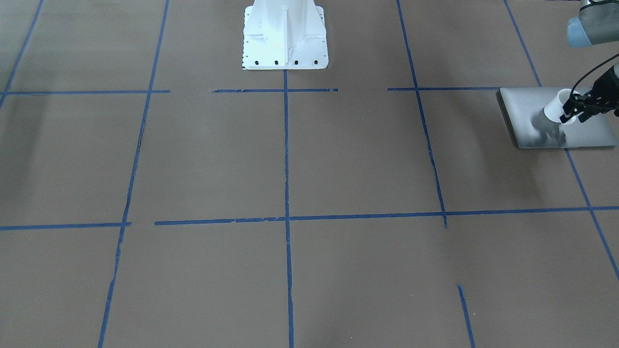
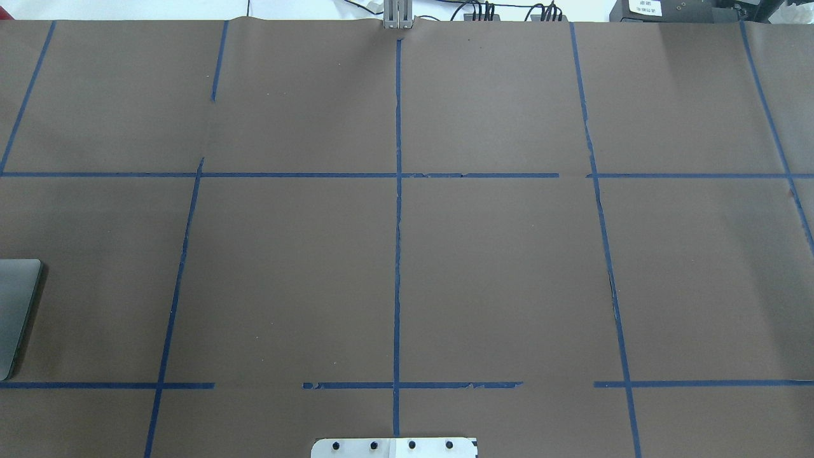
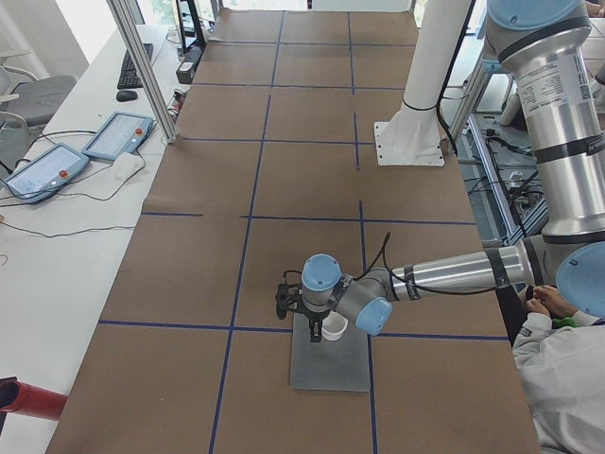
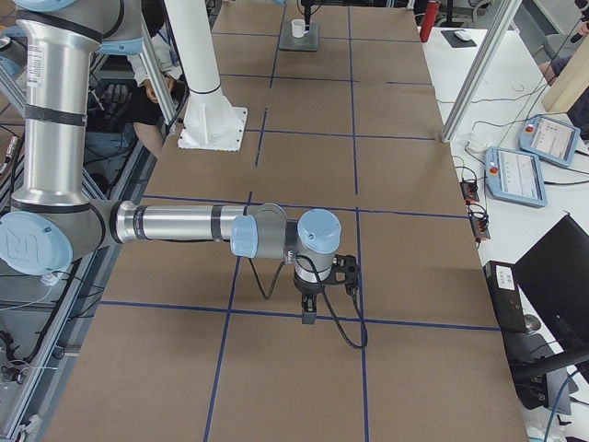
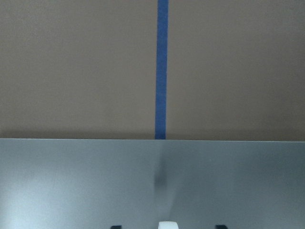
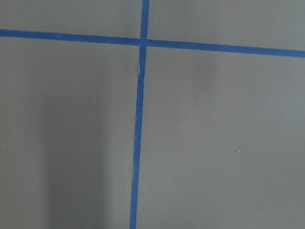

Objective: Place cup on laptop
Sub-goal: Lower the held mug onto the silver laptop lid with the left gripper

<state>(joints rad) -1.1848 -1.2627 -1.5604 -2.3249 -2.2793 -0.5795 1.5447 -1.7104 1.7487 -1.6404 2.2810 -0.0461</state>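
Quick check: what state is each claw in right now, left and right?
Left claw: opening at the cup, over the laptop.
Right claw: cannot be told.

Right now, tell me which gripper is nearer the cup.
Left. The left gripper is right at the cup, over the laptop; the right gripper hangs above the table, far from it.

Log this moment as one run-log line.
left gripper: releasing cup | cup: upright over laptop, contact unclear | right gripper: state unclear

Satin brushed-metal laptop (image 1: 524,108), seemingly glossy ceramic cup (image 1: 553,108), matt paper (image 1: 338,159).
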